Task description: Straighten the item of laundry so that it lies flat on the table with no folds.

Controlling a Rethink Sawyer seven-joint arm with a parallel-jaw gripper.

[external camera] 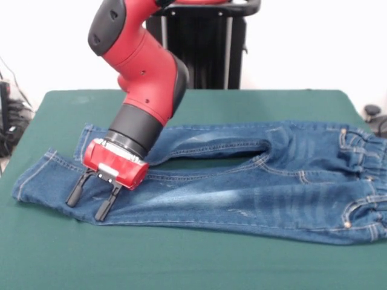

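Note:
The item of laundry, a small pair of blue jeans [242,199], lies spread across the green table [181,266], waistband at the right edge, leg cuffs at the left. Both legs lie side by side with a narrow gap between them. The near leg shows faded patches. My gripper [89,202] hangs tilted over the left end of the near leg, close to the cuffs. Its two black fingers [104,209] stand apart, open, tips at or just above the denim, holding nothing.
The red arm [142,66] slants down from the top left and hides part of the far leg. A black pedestal [199,42] stands behind the table. Dark gear [12,118] sits off the table's left edge.

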